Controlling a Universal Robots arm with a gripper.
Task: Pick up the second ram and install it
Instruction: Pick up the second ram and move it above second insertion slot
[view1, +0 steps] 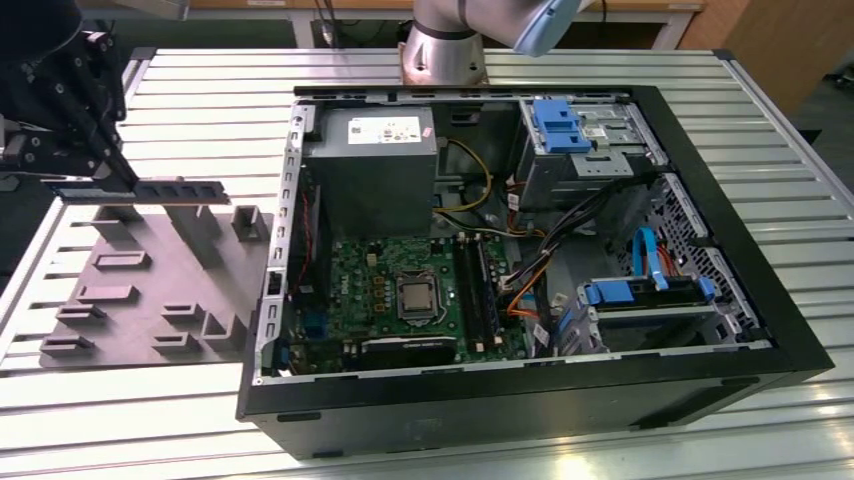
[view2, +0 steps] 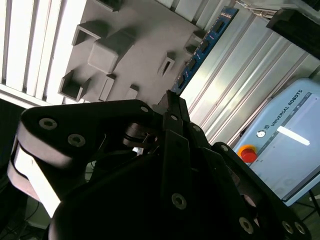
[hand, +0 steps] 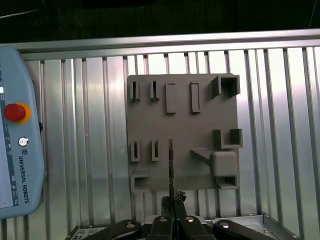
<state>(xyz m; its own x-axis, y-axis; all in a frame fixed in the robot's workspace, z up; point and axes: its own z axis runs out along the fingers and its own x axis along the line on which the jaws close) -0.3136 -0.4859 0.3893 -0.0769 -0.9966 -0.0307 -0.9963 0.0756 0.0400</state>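
The black 2-fingered gripper (view1: 123, 178) is clamped shut on the thin, dark grey-black second ram (view1: 180, 187), holding it edge-down well above the flat grey plastic fixture plate (view1: 147, 270). Judgement: keep the stick level and clear of the thick grey posts (view1: 247, 222).

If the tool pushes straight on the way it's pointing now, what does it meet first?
Probably the grey fixture plate straight ahead: the tool holds the second ram well above it.
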